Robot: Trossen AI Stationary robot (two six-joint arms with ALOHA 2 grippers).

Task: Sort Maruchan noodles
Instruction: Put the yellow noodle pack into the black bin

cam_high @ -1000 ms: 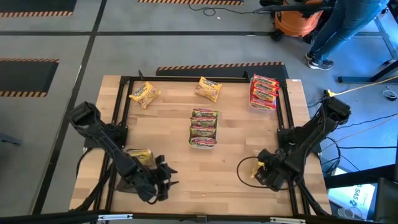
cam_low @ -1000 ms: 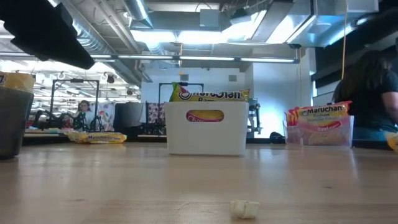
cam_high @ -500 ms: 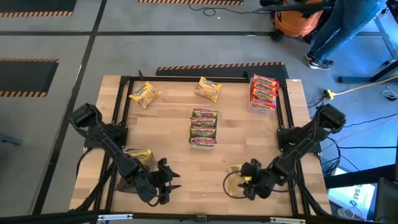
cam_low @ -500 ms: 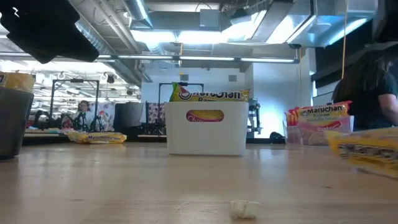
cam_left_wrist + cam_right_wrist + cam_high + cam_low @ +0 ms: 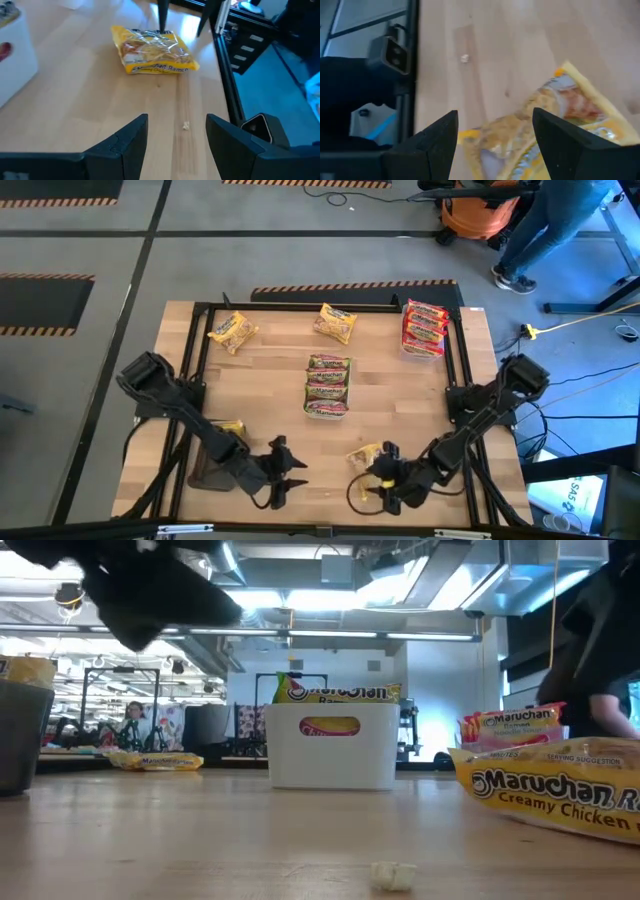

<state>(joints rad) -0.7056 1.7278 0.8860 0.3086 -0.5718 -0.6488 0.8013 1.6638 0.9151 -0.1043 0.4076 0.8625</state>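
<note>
Yellow packets (image 5: 232,332): four; trays (image 5: 327,386): three

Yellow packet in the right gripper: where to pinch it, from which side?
Probably straight from above, pinching across the narrower width near one sealed end. That is for once the yellow packet lies flat on the table, with no side edge standing up. For now the right gripper holds it up, tilted.

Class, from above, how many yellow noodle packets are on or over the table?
4: one yellow packet and another near the far edge, a third in the dark tray, a fourth in the right gripper. More may be hidden.
</note>
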